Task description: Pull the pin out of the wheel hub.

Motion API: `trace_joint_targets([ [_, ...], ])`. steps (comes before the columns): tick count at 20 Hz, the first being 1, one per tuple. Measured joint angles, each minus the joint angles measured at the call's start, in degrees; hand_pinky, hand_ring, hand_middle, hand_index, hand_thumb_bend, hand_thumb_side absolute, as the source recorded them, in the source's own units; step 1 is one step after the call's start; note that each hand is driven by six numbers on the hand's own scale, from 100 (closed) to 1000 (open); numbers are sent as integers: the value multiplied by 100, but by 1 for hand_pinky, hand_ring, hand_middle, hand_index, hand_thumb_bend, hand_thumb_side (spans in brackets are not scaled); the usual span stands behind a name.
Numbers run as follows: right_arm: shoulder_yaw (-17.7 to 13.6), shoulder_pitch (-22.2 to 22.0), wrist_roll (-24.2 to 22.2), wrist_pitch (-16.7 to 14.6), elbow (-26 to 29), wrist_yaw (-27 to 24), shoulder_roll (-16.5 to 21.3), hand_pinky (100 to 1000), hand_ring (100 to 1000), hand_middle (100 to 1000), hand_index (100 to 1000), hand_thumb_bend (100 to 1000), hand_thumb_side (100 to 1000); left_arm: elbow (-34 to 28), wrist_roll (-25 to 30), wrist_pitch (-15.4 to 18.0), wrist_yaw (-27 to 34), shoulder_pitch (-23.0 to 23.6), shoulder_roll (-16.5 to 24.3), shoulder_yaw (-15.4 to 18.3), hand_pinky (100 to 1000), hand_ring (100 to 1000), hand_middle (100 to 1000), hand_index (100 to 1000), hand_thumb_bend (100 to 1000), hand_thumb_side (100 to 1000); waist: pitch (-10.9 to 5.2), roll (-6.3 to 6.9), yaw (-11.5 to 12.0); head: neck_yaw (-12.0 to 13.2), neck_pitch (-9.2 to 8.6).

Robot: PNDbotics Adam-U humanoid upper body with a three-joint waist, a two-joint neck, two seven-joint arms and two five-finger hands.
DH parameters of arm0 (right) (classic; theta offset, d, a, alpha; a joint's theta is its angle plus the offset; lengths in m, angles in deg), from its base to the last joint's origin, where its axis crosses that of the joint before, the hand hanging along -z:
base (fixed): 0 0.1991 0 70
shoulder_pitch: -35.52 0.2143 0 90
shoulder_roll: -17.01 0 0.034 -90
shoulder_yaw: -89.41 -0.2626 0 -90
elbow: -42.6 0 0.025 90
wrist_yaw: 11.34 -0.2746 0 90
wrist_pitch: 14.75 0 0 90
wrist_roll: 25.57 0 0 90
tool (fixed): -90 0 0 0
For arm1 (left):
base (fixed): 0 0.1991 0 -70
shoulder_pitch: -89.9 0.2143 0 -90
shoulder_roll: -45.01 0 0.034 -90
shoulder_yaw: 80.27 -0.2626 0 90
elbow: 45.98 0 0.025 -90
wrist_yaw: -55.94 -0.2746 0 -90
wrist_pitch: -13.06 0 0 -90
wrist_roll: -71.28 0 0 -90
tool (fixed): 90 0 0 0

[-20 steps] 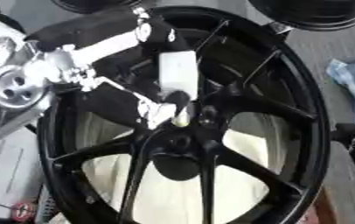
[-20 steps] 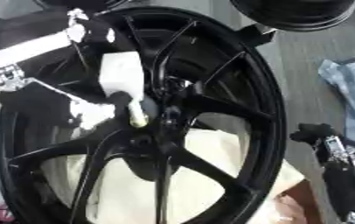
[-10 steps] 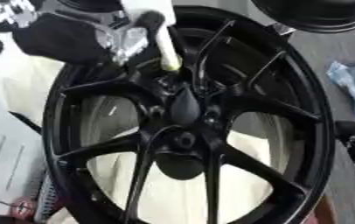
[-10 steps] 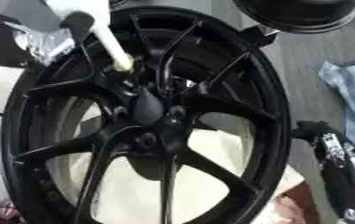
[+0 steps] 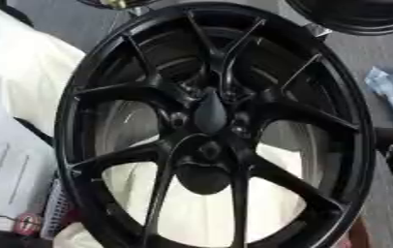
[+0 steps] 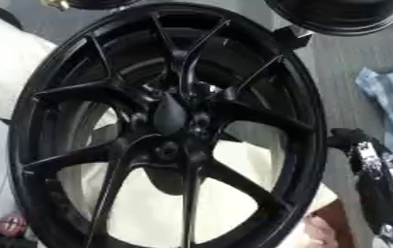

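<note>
Centre frame, glossy black multi-spoke alloy wheel stands alone; no pin visible at its hub. Left hand out of view. Right hand, near right edge: finger state unreadable. Extraction looks done; next, verify hub bore.

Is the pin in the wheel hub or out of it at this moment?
Out, as far as shows: the wheel hub has no pale pin standing in it, and the pin's tip appears at the top edge in either view.

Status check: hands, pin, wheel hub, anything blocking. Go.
Left hand out of view. Right hand idle at right edge, fingers unclear. Wheel hub shows no pin. Nothing over the black wheel.
</note>
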Motion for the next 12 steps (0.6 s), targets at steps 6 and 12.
trace_joint_targets([
  [6, -181, -9, 166, -158, 0, 4, -68, 1000, 741, 606, 714, 100, 736, 34, -518, -415, -212, 837, 137, 844, 694, 600, 385, 364, 100, 397, 2, -101, 189, -165, -15],
  [12, -277, 66, 263, -257, 0, 3, -117, 1000, 741, 606, 714, 100, 734, 147, -1009, -886, -632, 1615, -228, 1517, 700, 607, 393, 382, 100, 349, 54, -186, 199, -202, -94],
])
